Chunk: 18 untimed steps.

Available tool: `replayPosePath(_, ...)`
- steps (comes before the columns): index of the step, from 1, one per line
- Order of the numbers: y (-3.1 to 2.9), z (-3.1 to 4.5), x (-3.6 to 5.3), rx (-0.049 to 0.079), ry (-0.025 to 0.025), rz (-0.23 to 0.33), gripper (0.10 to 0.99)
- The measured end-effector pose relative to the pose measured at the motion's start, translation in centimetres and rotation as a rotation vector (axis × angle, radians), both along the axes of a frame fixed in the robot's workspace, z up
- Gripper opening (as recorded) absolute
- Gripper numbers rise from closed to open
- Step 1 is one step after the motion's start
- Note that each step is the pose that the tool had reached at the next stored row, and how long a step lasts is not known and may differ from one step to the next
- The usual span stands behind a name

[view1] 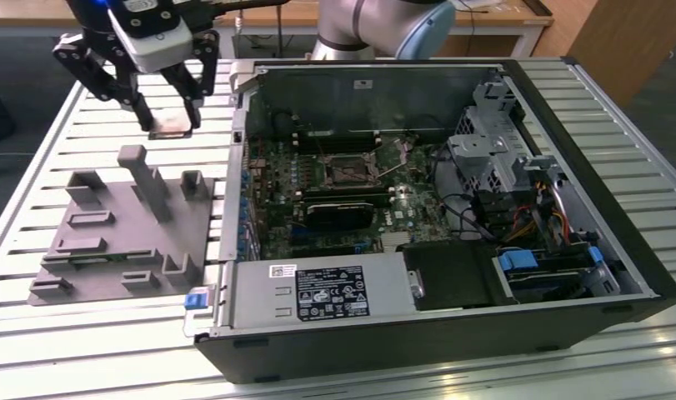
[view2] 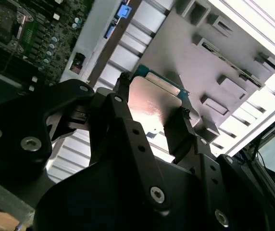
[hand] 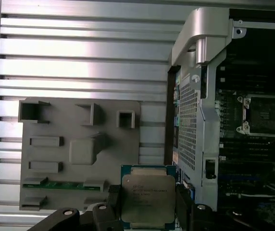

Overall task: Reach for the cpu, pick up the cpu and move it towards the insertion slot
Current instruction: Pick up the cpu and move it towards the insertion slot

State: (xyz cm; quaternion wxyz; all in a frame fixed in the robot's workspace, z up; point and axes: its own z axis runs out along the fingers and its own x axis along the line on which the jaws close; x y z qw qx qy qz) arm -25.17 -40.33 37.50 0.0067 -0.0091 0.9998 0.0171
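Gripper point(view1: 170, 122) was pinching the cpu point(view1: 171, 127) between two fingers, one on each opposite edge. In both wrist views the silver lid sat flat between the pads point(hand: 183, 207), and the jaws were closed onto it rather than spread. Position: the held cpu was at the far end of the grey fixture point(view1: 115, 242), over the slatted tabletop point(view1: 93, 350) on the exterior view's left and outside the open computer case point(view1: 449, 342). It appeared clear of the fixture, though how high it sat over the slats could not be judged. Progress, as judged: reach done and grasp done. The transfer was barely under way, since the insertion slot point(view1: 346, 169) lay well apart from the cpu, inside the case on the motherboard, with the case wall between them. The socket looked unoccupied and its frame was visible in the first wrist view point(hand: 264, 115). Remaining: nearly all of the carry toward the slot. Counts: one gripper, one cpu, one insertion slot, one fixture, one case. The fixture held one green strip point(hand: 56, 184) lying in a groove, possibly a memory module; this was not confirmed.
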Motion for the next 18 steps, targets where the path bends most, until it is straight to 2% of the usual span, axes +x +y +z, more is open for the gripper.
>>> replayPosePath(12, 0.08, -0.09, 4.36, 0.0, 0.0, 0.0, 0.541)
replayPosePath(18, 0.53, -0.13, 5.66, 0.0, 0.0, 0.0, 0.541)
